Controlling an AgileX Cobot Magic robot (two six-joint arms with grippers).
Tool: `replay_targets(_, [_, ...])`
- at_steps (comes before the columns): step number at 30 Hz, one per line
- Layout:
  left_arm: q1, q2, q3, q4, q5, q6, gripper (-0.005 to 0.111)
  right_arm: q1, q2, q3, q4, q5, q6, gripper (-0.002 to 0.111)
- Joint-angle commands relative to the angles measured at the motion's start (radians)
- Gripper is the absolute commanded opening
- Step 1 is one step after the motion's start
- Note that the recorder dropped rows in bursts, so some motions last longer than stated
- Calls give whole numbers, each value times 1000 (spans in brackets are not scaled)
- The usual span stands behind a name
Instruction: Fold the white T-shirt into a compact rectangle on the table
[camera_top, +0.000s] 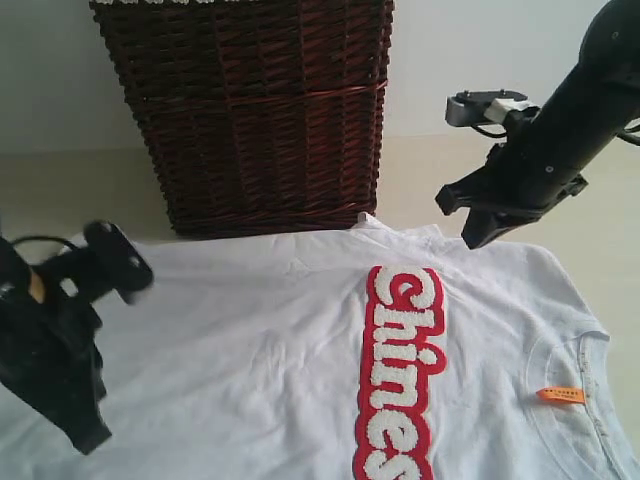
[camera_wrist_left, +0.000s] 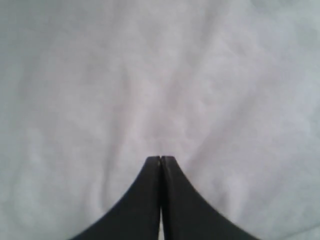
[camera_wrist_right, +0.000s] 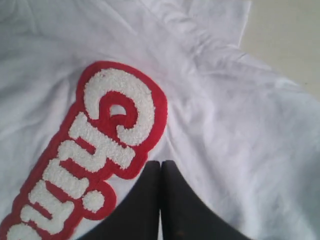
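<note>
The white T-shirt (camera_top: 250, 350) lies spread flat on the table (camera_top: 60, 190), its red band (camera_top: 398, 370) of fuzzy white lettering running across the chest. Its orange neck tag (camera_top: 560, 394) sits at the collar on the right. My left gripper (camera_top: 88, 438) is low over the shirt's left part; the left wrist view shows it (camera_wrist_left: 160, 158) shut, with only plain white cloth (camera_wrist_left: 150, 75) beyond the tips. My right gripper (camera_top: 478, 238) hovers at the shirt's far edge. In the right wrist view it (camera_wrist_right: 160, 162) is shut beside the lettering (camera_wrist_right: 100, 140), with nothing seen between the jaws.
A dark brown wicker basket (camera_top: 260, 110) stands at the back, just behind the shirt's far edge. Bare table (camera_wrist_right: 285, 35) shows past the shirt's far edge near the right gripper, and at the back left.
</note>
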Motion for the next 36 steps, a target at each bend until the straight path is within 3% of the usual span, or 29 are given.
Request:
replay_targets(1, [-4, 181, -73, -183, 149, 237, 0, 0, 35, 2, 7, 73, -83, 0])
replay_targets(4, [-4, 237, -101, -201, 175, 294, 0, 0, 68, 2, 30, 197, -249, 0])
replay_targets(10, [-4, 262, -108, -199, 134, 318, 0, 0, 74, 28, -2, 155, -239, 0])
replay_targets(17, [-4, 258, -108, -196, 175, 324, 0, 0, 78, 153, -391, -42, 38, 0])
replay_targets(22, [-5, 258, -64, -160, 263, 339, 0, 0, 107, 153, -610, -87, 261, 0])
replay_targets(29, [-5, 258, 28, -157, 293, 349, 0, 0, 191, 147, -693, -98, 345, 0])
replay_targets(36, [-5, 258, 37, -142, 324, 361, 0, 0, 166, 61, -701, -5, 383, 0])
